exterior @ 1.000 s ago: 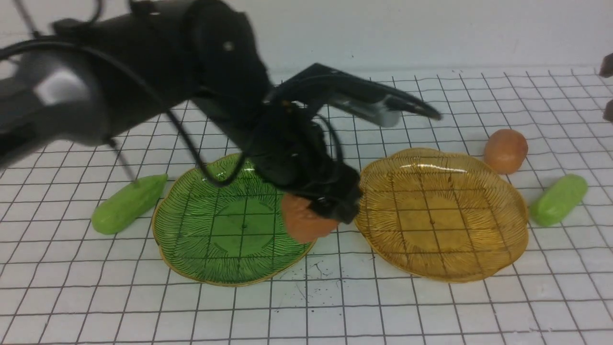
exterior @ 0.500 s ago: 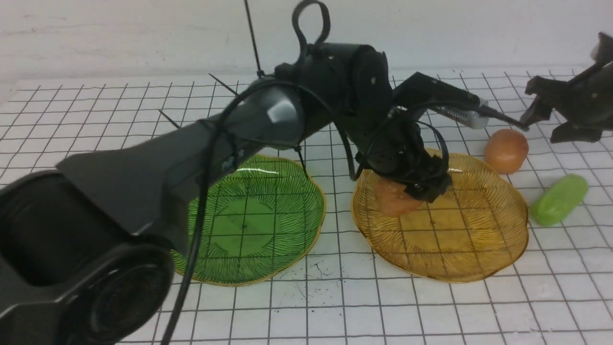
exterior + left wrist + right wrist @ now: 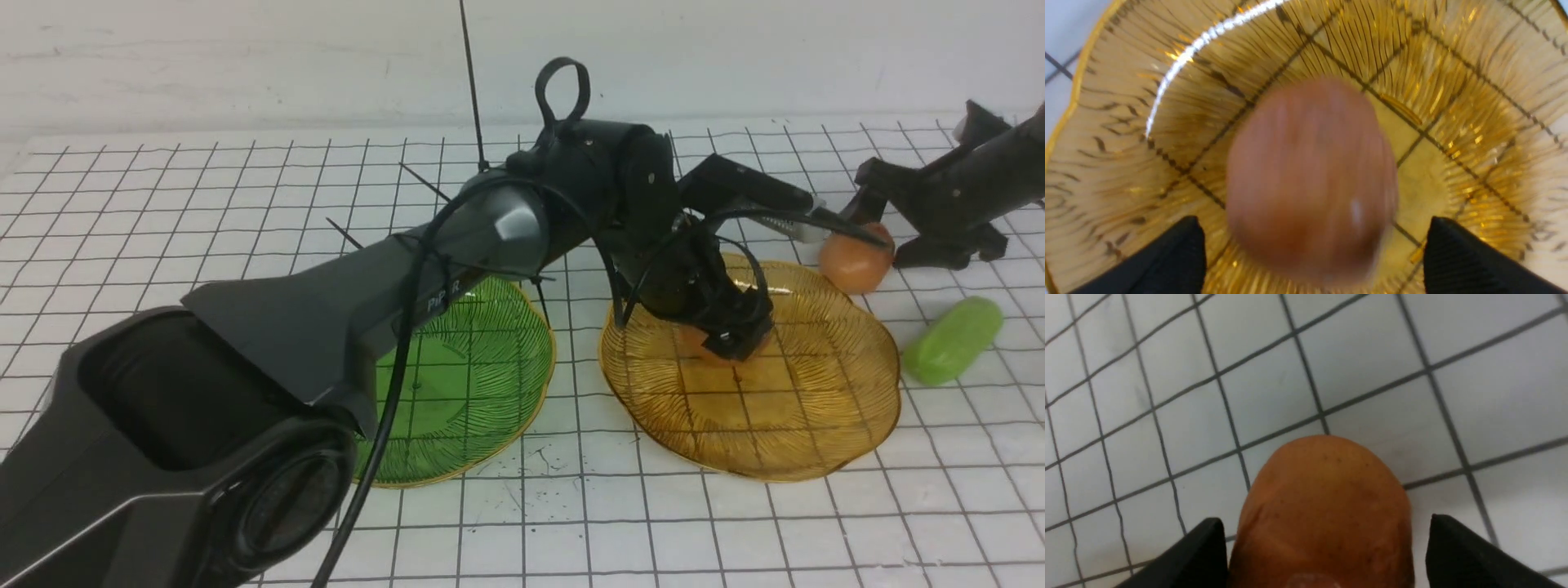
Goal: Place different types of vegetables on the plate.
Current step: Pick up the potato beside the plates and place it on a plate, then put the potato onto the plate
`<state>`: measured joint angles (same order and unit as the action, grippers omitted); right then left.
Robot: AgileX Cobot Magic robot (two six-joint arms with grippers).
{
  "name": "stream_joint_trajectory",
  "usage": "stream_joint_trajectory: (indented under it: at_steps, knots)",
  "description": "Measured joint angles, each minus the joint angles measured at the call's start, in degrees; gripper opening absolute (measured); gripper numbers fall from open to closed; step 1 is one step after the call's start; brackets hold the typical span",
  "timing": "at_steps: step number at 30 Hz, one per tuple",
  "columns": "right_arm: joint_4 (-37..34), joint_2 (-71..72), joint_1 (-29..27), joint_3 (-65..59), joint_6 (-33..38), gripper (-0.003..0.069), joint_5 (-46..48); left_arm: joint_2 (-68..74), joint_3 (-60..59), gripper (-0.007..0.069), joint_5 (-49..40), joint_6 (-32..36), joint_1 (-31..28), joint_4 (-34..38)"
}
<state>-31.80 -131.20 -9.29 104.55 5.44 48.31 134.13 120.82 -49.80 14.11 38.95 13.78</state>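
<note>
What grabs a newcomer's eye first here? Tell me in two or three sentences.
The big black left arm sweeps across the front view, its left gripper low over the amber plate with an orange-brown potato between open fingers. At the far right, the right gripper straddles a second potato on the gridded table, fingers open.

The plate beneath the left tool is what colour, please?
Translucent amber plate with fine ribbing, clearest in the front view.
</note>
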Motion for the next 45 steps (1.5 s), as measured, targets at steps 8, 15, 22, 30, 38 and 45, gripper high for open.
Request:
stream_joint_trajectory:
  at_steps: [8, 15, 22, 30, 38, 45]
  knots:
    - [-1.66, 2.52, -0.79, -0.19, 3.57, 0.0492, -1.09, -6.23, 4.65, 0.0316, -10.78, -7.29, -0.89, -10.43]
    - [-1.44, 18.71, -0.95, 0.11, 6.39, 0.0492, 10.53, -17.83, 8.18, -0.0001, -21.25, -9.48, -9.62, -18.90]
    - [6.73, 21.72, 5.56, -0.22, 3.06, 0.0492, 21.92, -22.79, 3.53, -0.0007, -21.87, -10.48, -23.09, -12.12]
    - [19.76, 20.59, 12.47, -10.01, -4.71, 0.0492, 22.61, -26.48, -13.45, -0.0007, -21.87, -7.17, -38.90, -4.08]
    - [17.76, 15.57, 12.85, -12.00, -4.98, 0.0502, 20.83, -21.50, -17.88, -0.0001, -21.67, -6.18, -42.63, -5.67]
    - [16.63, 14.67, 13.04, -11.27, -4.98, 0.0605, 21.71, -16.86, -17.88, 0.0179, -20.52, -2.13, -42.63, -6.86]
